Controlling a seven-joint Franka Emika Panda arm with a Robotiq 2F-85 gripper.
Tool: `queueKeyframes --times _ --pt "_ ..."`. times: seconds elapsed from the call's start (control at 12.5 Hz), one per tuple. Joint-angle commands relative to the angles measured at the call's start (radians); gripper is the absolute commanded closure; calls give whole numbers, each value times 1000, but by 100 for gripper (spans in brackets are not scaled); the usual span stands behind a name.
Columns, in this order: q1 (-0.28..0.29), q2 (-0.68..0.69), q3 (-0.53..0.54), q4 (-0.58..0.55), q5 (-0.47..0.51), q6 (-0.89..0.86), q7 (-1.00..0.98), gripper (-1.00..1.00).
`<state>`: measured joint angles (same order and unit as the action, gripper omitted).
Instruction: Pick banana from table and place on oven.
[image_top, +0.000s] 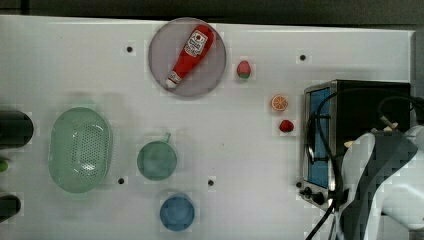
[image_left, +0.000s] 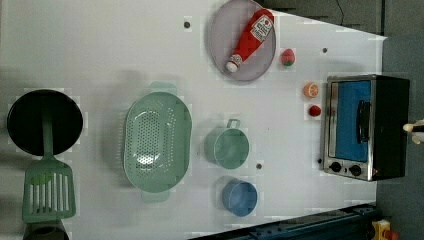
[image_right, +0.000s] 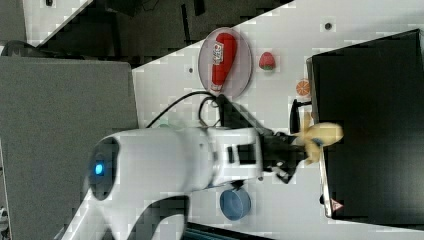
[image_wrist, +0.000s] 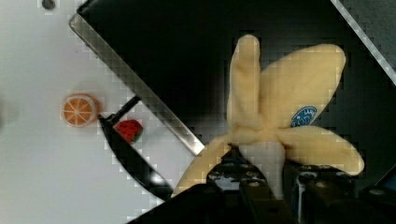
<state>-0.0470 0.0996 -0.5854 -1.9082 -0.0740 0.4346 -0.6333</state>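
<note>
now | tool (image_wrist: 271, 179): narrow, clamped on banana (image_wrist: 285, 107) | above oven (image_wrist: 187, 60) top

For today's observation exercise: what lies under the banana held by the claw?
The banana, held in the claw, hangs over the oven's black top; the patch directly beneath is covered.

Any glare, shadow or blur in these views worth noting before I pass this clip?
Top view: soft shadows ring the green colander; blocky smearing over the arm. Wrist view: the banana is sharp against the dark oven top, with a bright glint along the oven's silver edge. Right view: the gripper is slightly smeared.
</note>
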Motion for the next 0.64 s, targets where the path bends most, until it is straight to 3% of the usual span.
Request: queueKeyframes --times 0.08,0.16,0.64 --pt "-7 49 -9 43 -11 22 -179 64" --pt "-7 64 -11 45 -11 22 -185 57" --pt "-8 85 -13 43 -11 21 -185 -75"
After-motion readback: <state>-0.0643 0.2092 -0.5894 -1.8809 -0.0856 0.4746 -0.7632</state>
